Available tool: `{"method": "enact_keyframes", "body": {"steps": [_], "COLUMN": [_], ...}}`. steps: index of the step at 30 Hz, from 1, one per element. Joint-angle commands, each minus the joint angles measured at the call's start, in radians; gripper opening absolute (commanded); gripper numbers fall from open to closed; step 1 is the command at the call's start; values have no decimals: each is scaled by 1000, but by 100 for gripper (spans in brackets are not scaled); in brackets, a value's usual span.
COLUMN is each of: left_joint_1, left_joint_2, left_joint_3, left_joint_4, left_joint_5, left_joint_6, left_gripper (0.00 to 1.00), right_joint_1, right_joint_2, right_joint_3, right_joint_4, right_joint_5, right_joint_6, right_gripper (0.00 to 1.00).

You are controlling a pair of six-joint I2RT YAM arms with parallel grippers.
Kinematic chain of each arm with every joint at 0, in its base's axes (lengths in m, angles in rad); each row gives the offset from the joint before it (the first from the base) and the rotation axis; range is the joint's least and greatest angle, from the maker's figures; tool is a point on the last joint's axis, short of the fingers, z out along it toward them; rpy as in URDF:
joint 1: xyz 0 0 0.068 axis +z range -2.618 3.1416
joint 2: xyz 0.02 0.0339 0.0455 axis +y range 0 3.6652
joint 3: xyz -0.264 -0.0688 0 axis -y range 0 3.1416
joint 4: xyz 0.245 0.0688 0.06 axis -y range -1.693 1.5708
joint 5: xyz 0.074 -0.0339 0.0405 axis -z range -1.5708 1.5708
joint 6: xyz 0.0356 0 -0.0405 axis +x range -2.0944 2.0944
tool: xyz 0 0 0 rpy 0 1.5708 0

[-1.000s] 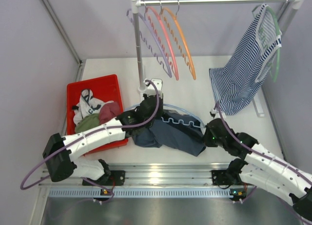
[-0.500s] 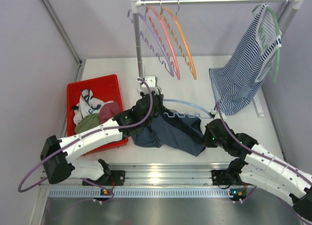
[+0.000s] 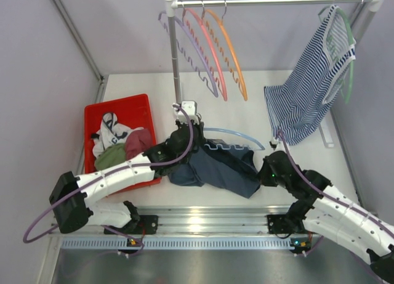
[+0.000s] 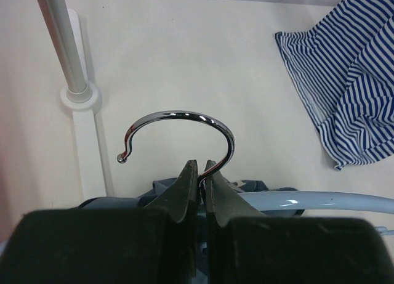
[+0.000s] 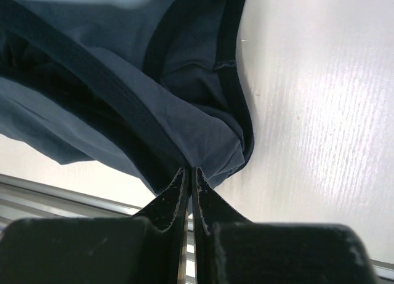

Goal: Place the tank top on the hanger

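Note:
The dark slate-blue tank top (image 3: 218,168) lies bunched on the table between my arms, under the light-blue hanger (image 3: 237,136), whose arch shows behind it. My left gripper (image 3: 184,133) is shut on the base of the hanger's metal hook (image 4: 184,121), seen in the left wrist view (image 4: 202,167). My right gripper (image 3: 266,168) is shut on a fold of the tank top (image 5: 184,99) at its right end, seen in the right wrist view (image 5: 189,172).
A red bin (image 3: 120,111) of clothes sits at the left. A rail stand (image 3: 174,56) holds purple (image 3: 191,50), pink (image 3: 209,50) and orange (image 3: 231,50) hangers. A striped top (image 3: 311,90) hangs on a green hanger (image 3: 349,56) at the right.
My left gripper has moved the hanger's hook slightly up; the arch shifted right and back. My right gripper stayed holding the tank top.

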Motion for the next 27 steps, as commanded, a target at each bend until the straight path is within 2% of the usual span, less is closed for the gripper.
{"method": "enact_keyframes", "body": {"steps": [1, 10, 19, 27], "left_joint_1": [6, 6, 6, 5], "left_joint_2": [-81, -156, -156, -150], "left_joint_3": [-34, -141, -160, -184], "left_joint_4": [133, 188, 194, 208], "left_joint_5": [-4, 30, 25, 21], "left_joint_6": [43, 79, 135, 165], "left_gripper": [0, 0, 0, 0], "right_joint_1": [-33, -138, -267, -333], "right_joint_2": [-23, -8, -11, -12], "right_joint_3": [62, 87, 124, 185], "right_joint_4": [-22, -22, -12, -48], "right_joint_5": [14, -55, -184, -244], "right_joint_6": [3, -52, -87, -125], "right_gripper": [0, 0, 0, 0]}}
